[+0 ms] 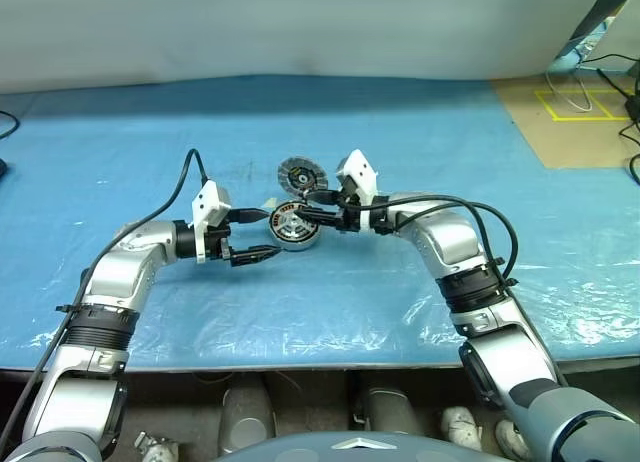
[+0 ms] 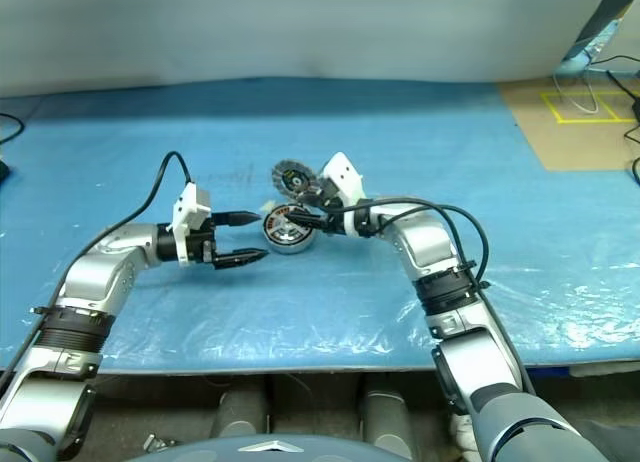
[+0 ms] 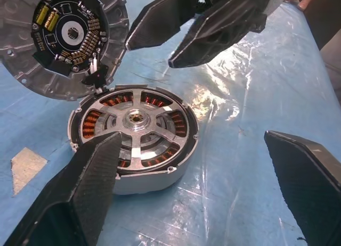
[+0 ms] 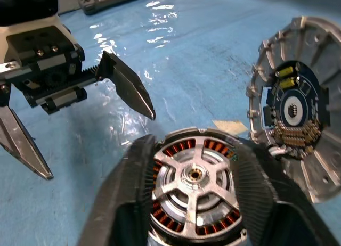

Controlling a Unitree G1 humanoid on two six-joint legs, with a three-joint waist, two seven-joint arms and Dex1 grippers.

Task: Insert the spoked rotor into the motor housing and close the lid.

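The silver-spoked, black-rimmed rotor point(image 3: 136, 130) sat inside the round silver-grey motor housing point(image 3: 154, 178); the right gripper point(image 4: 194, 203) hovered over it, fingers above the housing; the left gripper point(image 2: 245, 237) stood spread wide beside it; the finned silver lid point(image 4: 298, 105) leaned upright nearby.

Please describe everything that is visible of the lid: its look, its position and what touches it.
The lid is a round disc of silver-grey cast metal with radial ribs around the edge. It stands tilted on its edge, its inner face in view: a dark circuit board with yellow and copper-coloured parts around a white centre ring. It rests on the blue sheet, and its lower edge leans against the rim of the motor housing. Neither gripper touches it.
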